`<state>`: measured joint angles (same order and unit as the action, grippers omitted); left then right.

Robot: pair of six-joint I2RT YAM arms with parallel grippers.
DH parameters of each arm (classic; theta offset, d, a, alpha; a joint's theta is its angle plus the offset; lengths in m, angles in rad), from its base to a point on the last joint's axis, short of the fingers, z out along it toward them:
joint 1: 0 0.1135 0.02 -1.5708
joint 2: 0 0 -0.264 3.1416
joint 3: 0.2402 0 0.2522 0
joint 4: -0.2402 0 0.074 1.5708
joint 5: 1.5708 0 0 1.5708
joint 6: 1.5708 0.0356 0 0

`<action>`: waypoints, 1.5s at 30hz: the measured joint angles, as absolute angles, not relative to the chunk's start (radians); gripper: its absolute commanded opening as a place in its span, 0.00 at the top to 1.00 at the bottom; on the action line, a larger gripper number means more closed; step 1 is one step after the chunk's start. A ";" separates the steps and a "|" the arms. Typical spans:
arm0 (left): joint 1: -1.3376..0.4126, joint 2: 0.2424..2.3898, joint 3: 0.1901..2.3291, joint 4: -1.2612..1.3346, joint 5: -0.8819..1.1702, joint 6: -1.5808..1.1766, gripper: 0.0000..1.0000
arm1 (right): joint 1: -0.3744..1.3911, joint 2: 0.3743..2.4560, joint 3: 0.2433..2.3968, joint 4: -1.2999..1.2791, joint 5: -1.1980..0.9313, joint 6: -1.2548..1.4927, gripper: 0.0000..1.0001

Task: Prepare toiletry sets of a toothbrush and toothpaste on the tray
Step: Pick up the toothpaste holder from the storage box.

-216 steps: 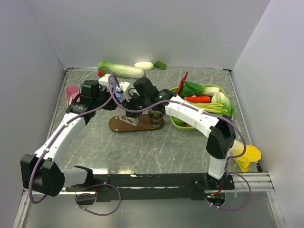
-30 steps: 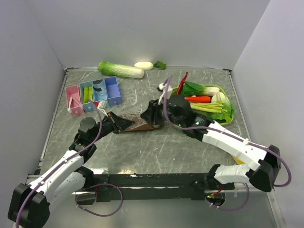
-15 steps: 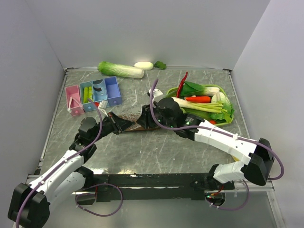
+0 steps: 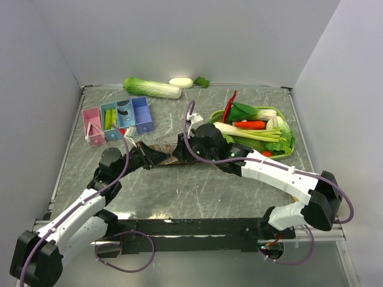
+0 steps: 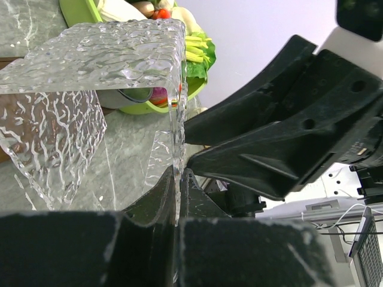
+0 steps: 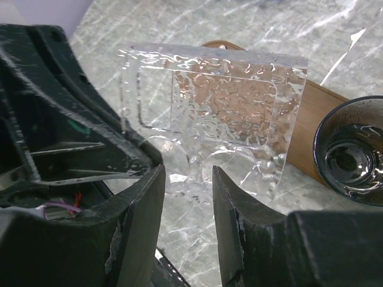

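Clear textured plastic holder [image 6: 209, 113] at left end of the wooden tray [image 6: 311, 134], left end effector [image 5: 177, 179] clamped on its thin wall, right end effector [image 6: 188, 173] apart astride its lower edge, dark tumbler [image 6: 350, 149] on tray's right end.

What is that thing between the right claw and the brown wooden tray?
A clear rippled plastic piece stands between the right gripper and the tray, plain in the right wrist view.
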<state>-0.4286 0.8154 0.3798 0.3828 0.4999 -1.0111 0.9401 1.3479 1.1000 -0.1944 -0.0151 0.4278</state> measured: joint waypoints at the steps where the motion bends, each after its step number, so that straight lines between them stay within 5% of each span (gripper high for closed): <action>1: -0.429 0.815 0.380 0.383 0.501 -1.011 0.99 | 0.941 1.354 1.100 -0.195 -0.013 0.427 0.55; 13: -0.426 0.815 0.369 0.408 0.510 -1.015 0.99 | 0.949 1.409 1.140 -0.198 0.028 0.424 0.65; 16: -0.422 0.816 0.366 0.413 0.506 -1.015 0.99 | 0.952 1.425 1.151 -0.205 0.041 0.425 0.72; 21: -0.418 0.817 0.364 0.400 0.490 -1.010 0.99 | 0.958 1.446 1.167 -0.223 0.064 0.429 1.00; 23: -0.418 0.818 0.364 0.383 0.484 -1.003 0.98 | 0.959 1.448 1.167 -0.234 0.066 0.434 1.00; 35: -0.421 0.841 0.483 0.159 0.419 -0.862 0.50 | 0.966 1.483 1.205 -0.280 0.121 0.522 1.00; 41: -0.421 0.801 0.544 -0.017 0.334 -0.772 0.09 | 0.966 1.516 1.256 -0.321 0.157 0.556 1.00; 45: -0.421 0.765 0.608 -0.146 0.243 -0.723 0.01 | 0.966 1.548 1.283 -0.343 0.171 0.574 1.00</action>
